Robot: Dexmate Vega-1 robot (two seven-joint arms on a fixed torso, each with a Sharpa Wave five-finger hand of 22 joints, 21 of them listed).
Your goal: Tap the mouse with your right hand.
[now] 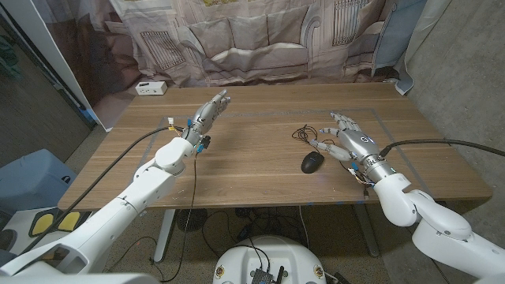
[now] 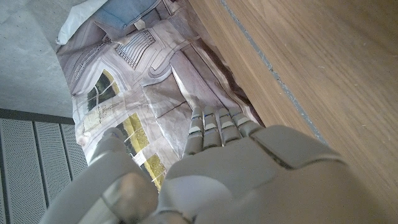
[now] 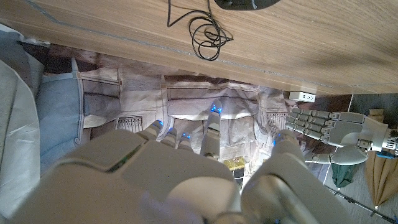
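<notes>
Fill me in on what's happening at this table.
A two-armed robot is at a wooden table with a black mouse in front of it, its cord coiled just behind. The right hand is open, fingers spread, beside the mouse and not touching it, so no tap yet. The left hand is open too, raised over the table's other side, holding nothing.

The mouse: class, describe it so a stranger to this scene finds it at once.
Start at the wooden table, then look just inward of the right hand. There lies the mouse, small, black and rounded, with a thin black cable coiled behind it; the white box sits at the far corner.
</notes>
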